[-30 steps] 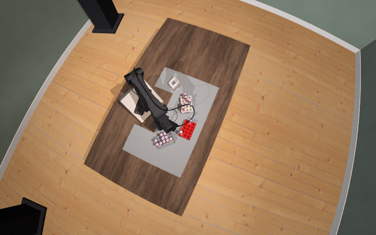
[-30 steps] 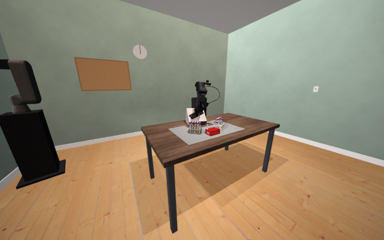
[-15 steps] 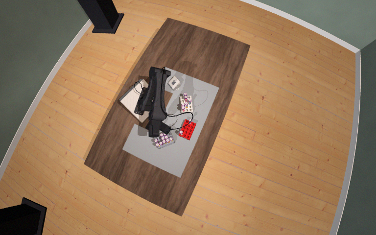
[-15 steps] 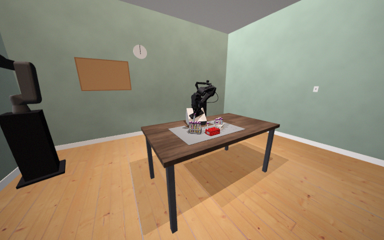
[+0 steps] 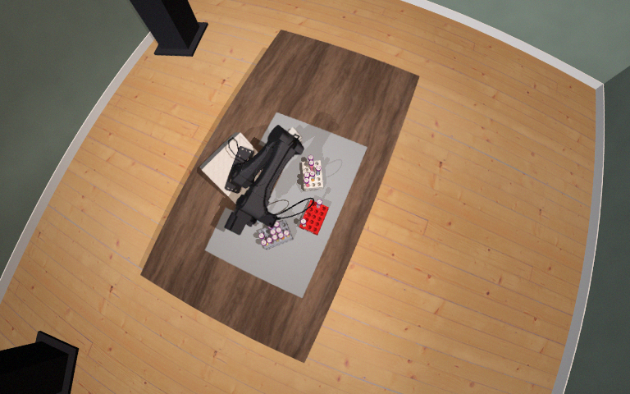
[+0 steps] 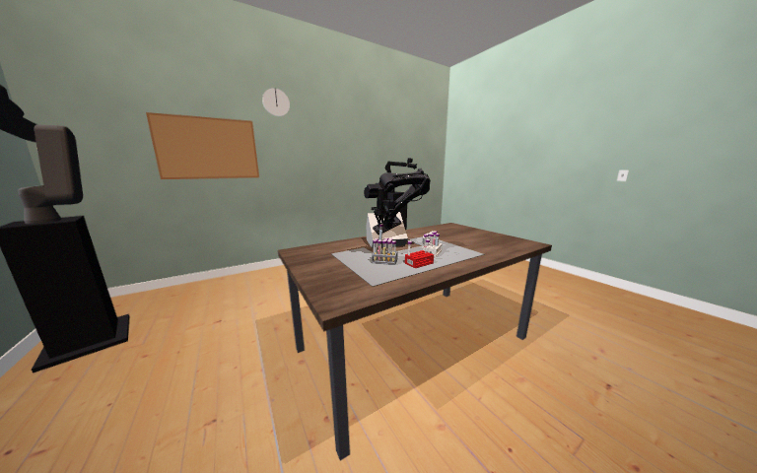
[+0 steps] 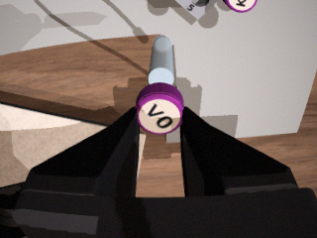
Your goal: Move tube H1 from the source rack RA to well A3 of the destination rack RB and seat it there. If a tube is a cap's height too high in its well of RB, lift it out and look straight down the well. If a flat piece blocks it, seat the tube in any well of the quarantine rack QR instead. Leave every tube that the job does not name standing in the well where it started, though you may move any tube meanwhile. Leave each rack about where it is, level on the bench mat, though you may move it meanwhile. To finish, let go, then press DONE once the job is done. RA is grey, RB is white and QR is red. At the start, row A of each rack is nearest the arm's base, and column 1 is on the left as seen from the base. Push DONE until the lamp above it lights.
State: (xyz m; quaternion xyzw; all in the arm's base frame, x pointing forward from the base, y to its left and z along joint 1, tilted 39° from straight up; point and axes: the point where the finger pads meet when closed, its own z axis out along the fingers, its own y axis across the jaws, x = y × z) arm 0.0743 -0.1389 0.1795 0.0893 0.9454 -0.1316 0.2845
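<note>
My gripper (image 7: 159, 117) (image 5: 235, 222) (image 6: 379, 227) is shut on a purple-capped tube marked V0 (image 7: 158, 114) and holds it upright in the air. It hangs over the edge of the bench mat (image 7: 264, 59) (image 5: 260, 266), just short of the grey rack RA (image 5: 271, 235) (image 6: 381, 255). The white rack RB (image 5: 308, 171) (image 6: 434, 245) and the red rack QR (image 5: 314, 217) (image 6: 419, 258) stand further along the mat. No H1 label shows.
The arm's beige base block (image 5: 218, 163) sits at the table's left edge. The arm's elbow covers most of a small pale box (image 5: 292, 130) at the mat's far corner. A black cable (image 5: 289, 204) loops between the grey and red racks.
</note>
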